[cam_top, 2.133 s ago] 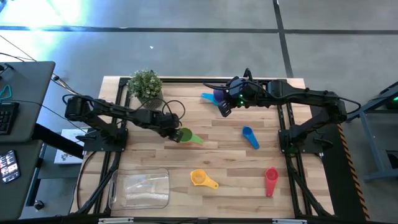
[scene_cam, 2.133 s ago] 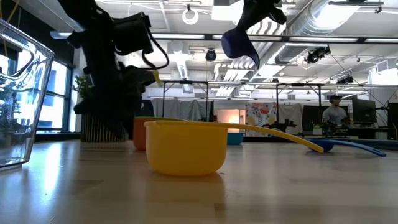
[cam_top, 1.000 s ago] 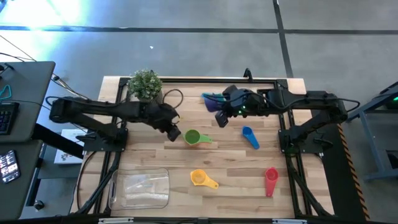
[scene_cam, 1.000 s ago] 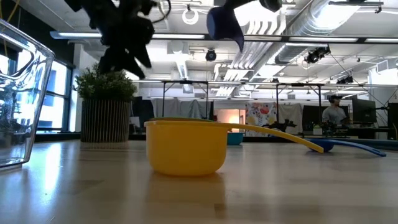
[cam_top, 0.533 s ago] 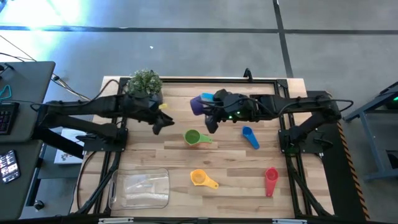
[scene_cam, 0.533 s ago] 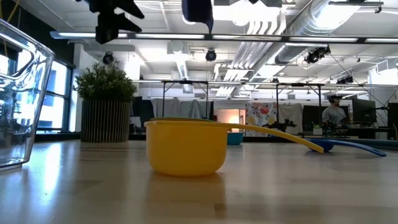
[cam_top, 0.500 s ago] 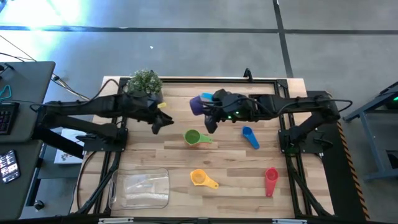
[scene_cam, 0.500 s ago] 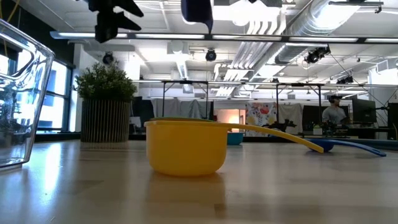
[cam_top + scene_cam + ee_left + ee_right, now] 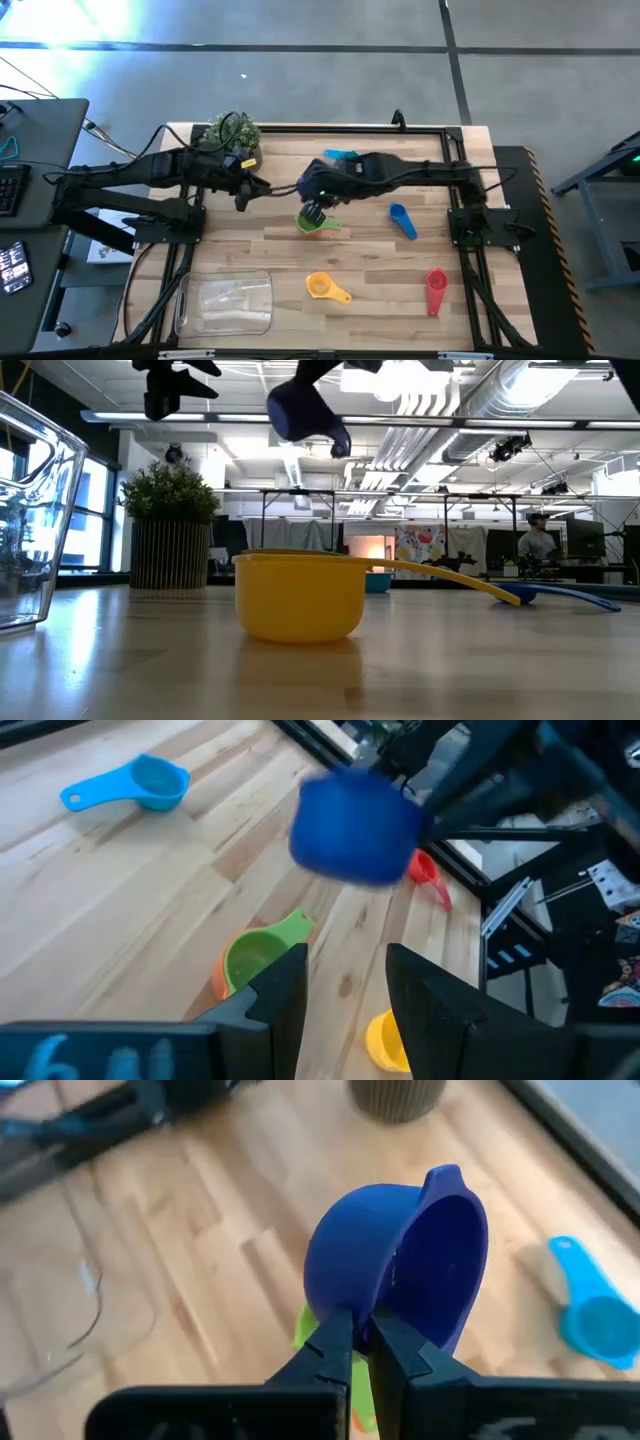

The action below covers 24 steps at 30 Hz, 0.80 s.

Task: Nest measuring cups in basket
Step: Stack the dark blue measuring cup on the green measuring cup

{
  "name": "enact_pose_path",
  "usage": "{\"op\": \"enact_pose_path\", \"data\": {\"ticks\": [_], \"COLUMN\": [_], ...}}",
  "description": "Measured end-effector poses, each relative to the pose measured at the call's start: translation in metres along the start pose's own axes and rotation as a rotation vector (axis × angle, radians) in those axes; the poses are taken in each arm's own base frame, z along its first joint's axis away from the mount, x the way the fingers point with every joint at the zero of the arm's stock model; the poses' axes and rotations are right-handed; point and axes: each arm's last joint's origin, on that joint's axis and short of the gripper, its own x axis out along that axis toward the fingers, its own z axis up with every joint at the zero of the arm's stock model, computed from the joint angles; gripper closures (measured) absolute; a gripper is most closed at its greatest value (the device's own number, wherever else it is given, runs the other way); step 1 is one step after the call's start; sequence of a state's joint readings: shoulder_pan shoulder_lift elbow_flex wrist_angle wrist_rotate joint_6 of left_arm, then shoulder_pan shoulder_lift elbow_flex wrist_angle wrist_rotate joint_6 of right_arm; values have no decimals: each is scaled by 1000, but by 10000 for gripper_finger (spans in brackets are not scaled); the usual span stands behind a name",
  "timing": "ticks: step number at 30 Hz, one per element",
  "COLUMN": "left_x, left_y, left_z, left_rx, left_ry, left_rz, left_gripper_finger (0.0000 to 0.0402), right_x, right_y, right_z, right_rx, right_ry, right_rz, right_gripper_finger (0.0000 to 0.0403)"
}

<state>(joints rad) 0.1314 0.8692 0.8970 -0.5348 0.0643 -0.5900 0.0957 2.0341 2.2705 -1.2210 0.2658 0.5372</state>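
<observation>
Overhead, the right claw [image 9: 362, 1342] is clenched on the purple cup [image 9: 400, 1270], holding it in the air above the green cup [image 9: 312, 222], which sits nested in an orange one on the desk [image 9: 380, 270]. Nearby, the left claw [image 9: 345, 985] hangs empty, fingers apart. Well apart, the clear basket [image 9: 225, 303] lies at the desk's near-left corner.

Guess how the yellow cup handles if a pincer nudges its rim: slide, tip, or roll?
The yellow cup likely slides: it sits upright on a flat base on the smooth wooden table. It looks like thin plastic, so probably light. Its long handle may make it pivot.
</observation>
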Motion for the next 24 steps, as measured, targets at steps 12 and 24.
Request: {"op": "enact_pose_path", "data": {"ticks": [12,24], "left_x": [-9,-16], "left_y": [1,1], "left_z": [-3,-3], "left_rx": [0,1], "left_ry": [6,-16], "left_rz": [3,-11], "left_gripper_finger": [273,273], "right_x": [57,93], "right_y": [32,38], "right_z": [-21,-35], "right_rx": [-183,-254], "right_ry": [178,249], "right_rz": [15,-57], "right_gripper_finger": [402,402]}}
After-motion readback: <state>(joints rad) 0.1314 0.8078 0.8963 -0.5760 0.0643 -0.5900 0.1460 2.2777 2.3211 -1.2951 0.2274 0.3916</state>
